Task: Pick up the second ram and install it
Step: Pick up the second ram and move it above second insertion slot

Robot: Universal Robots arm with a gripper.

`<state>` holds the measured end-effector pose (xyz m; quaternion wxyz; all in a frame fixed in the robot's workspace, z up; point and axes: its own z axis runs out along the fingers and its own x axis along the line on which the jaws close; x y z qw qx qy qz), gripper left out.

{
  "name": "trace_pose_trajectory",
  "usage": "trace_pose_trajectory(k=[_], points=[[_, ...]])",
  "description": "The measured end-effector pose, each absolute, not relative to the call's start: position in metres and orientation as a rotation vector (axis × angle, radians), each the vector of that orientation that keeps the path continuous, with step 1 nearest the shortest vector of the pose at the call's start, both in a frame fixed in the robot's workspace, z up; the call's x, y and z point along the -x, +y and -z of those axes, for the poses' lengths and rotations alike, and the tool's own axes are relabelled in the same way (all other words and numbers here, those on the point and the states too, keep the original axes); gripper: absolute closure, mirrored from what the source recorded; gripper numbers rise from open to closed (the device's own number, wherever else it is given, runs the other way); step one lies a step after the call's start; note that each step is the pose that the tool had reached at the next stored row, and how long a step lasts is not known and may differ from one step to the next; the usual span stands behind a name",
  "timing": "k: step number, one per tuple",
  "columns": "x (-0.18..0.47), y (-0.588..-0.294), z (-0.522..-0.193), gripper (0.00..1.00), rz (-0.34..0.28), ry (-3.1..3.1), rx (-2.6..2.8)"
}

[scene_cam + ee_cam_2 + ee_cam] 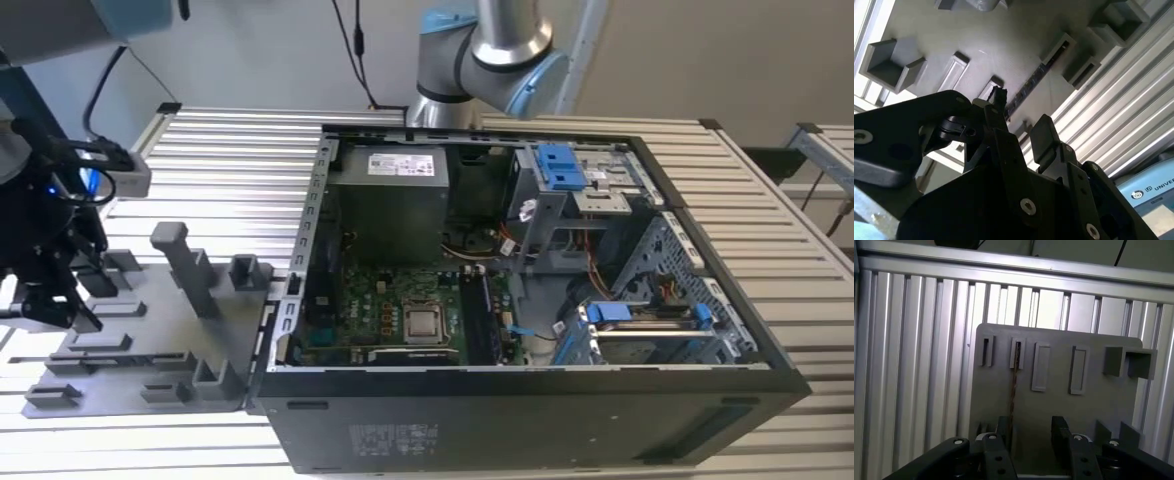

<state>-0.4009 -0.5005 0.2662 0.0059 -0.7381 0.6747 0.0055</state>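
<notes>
Dark and slotted edge-up in the grey tray [1094, 405], the ram [1014, 385] looks light, stiff and fragile, best pinched across its flat faces by the spread hand [1030, 421] hovering over it.

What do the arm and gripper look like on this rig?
The arm has silver tube sections and rounded joints with light-blue caps. The gripper is matte black, with two blocky fingers on linkages fixed by silver screws.

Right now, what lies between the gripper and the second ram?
Nothing: the first wrist view shows the gripper close over the second ram, no object between.
</notes>
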Motion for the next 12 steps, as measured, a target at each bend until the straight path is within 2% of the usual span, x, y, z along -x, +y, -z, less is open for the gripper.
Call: trace_pose_trajectory(k=[12], points=[[0.403,-0.502,-0.247,0.52,-0.016,2.112,2.310]])
